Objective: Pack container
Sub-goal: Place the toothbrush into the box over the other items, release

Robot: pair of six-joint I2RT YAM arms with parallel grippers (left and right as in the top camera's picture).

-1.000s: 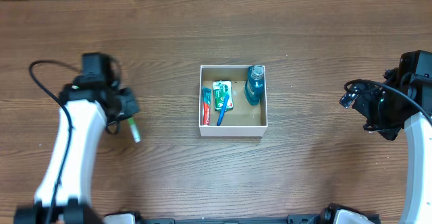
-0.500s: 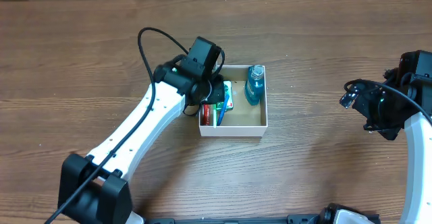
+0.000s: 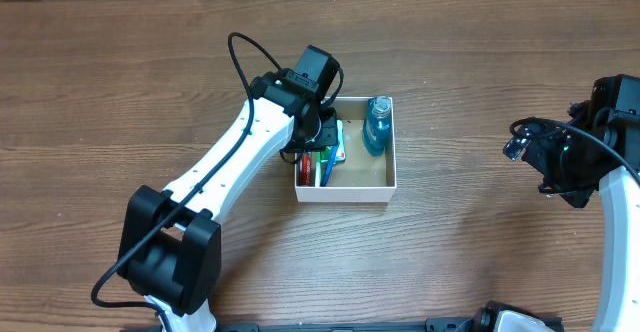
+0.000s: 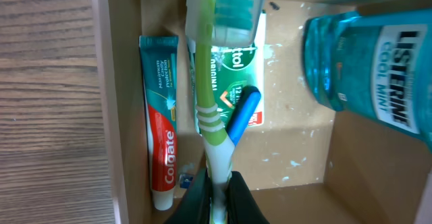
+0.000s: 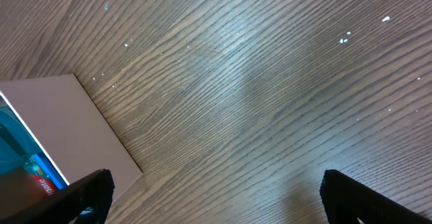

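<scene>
At the middle of the table (image 3: 480,62) sits the container (image 3: 345,194), its 9 o'clock wall hidden from overhead by the left arm. The left gripper (image 4: 217,191) pinches the handle of a green toothbrush (image 4: 206,96), whose head is cut off at 12 o'clock in the wrist view. Beneath it lie a toothpaste tube (image 4: 162,143), a green packet (image 4: 237,69) and a blue toothbrush (image 4: 241,113), which is partly covered. A mouthwash bottle (image 4: 368,69) stands in the 1 o'clock corner, cropped at the frame edge. Well apart at 3 o'clock, the right gripper (image 5: 216,204) is spread wide over bare wood, its fingertips only partly visible.
</scene>
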